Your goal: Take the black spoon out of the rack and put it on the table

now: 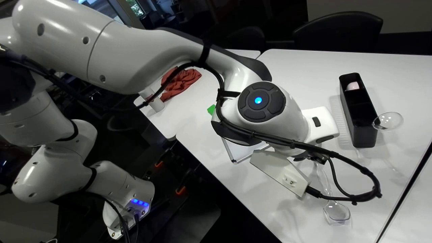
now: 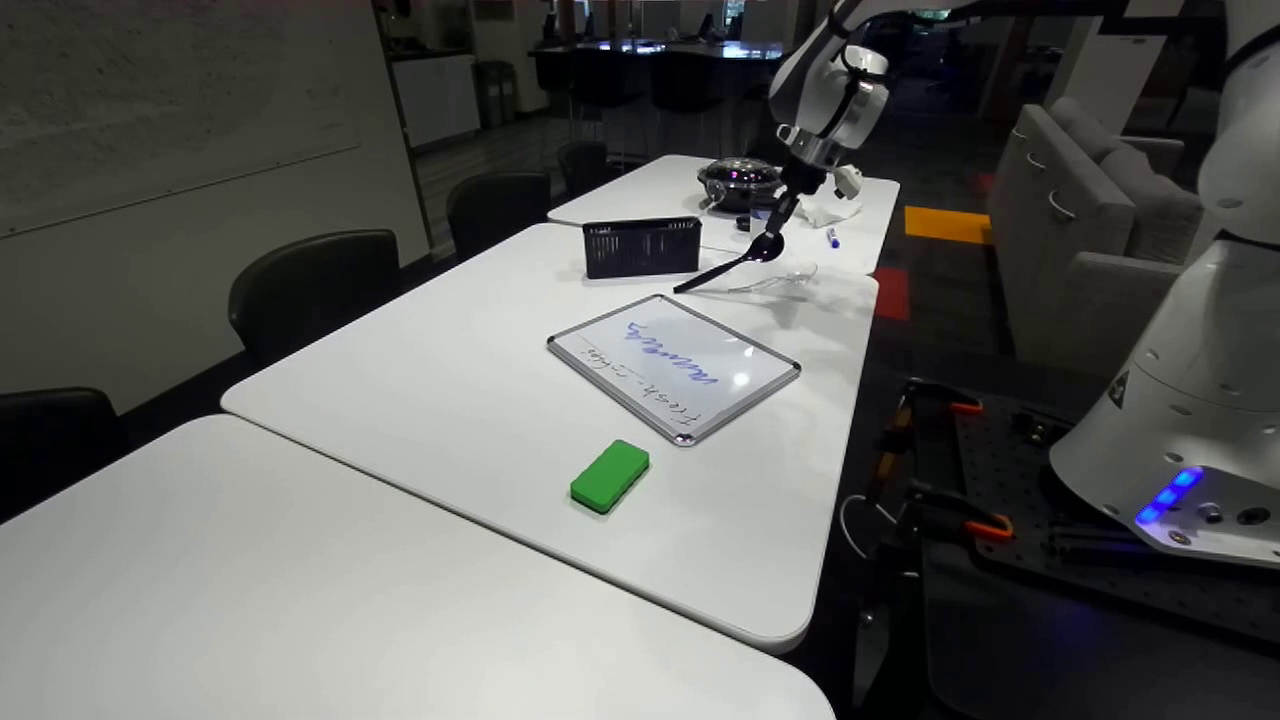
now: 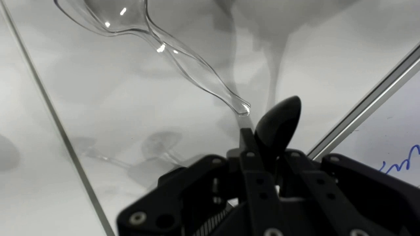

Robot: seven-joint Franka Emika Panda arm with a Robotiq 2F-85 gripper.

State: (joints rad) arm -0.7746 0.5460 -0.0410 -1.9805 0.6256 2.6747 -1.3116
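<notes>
While its straight handle slants, the black spoon (image 2: 766,247) — round-bowled — is clamped in the claw (image 3: 269,149).

Black straight-handled spoon (image 3: 278,126) looks plastic, smooth. Clear stemmed spoon (image 3: 198,71) is glossy, apparently plastic. Black rectangular rack (image 1: 364,136) looks plastic. White flat worktop (image 2: 430,380): smooth. Crumpled red cloth (image 1: 182,83): matt.

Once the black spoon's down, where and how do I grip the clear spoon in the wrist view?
I'd take the clear spoon by its handle, mid-length, from above, the gripper closing across it: the spoon lies on the table, the handle is slim, and the bowl is wider, likely harder to pinch.
</notes>
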